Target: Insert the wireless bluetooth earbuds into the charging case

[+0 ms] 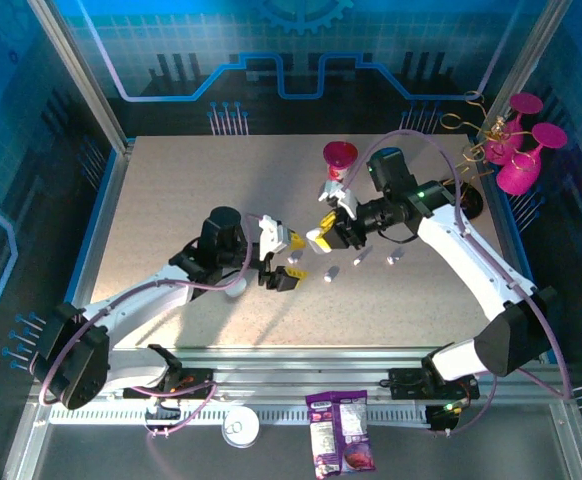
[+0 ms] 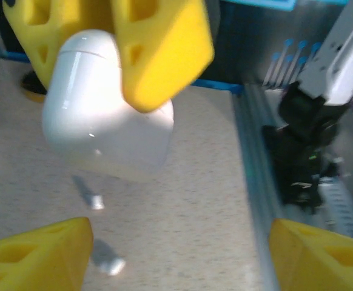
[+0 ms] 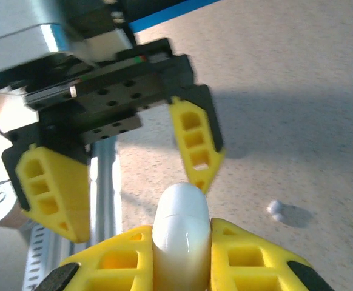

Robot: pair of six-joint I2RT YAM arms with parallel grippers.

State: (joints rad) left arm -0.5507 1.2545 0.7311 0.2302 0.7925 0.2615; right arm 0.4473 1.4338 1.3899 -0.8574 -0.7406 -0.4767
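Note:
My right gripper [image 1: 321,238] is shut on a white pebble-shaped charging case [image 3: 182,233] and holds it above the table with the lid seam closed. In the left wrist view the case [image 2: 104,103] hangs between the right arm's yellow fingers [image 2: 161,48]. My left gripper [image 1: 289,262] faces it from close by, open, with nothing between its fingers [image 2: 37,257]. Several small white earbuds lie on the table under and beside the grippers [image 1: 328,272], [image 1: 361,258], [image 1: 396,257]. Two earbuds [image 2: 94,200], [image 2: 110,264] show in the left wrist view and one earbud [image 3: 276,209] in the right wrist view.
A pink cup [image 1: 339,158] stands behind the right gripper. Magenta glasses [image 1: 521,150] sit at the back right corner. A white object [image 1: 236,288] lies partly under the left arm. A snack packet [image 1: 339,430] and a round lid [image 1: 241,425] lie on the near rail.

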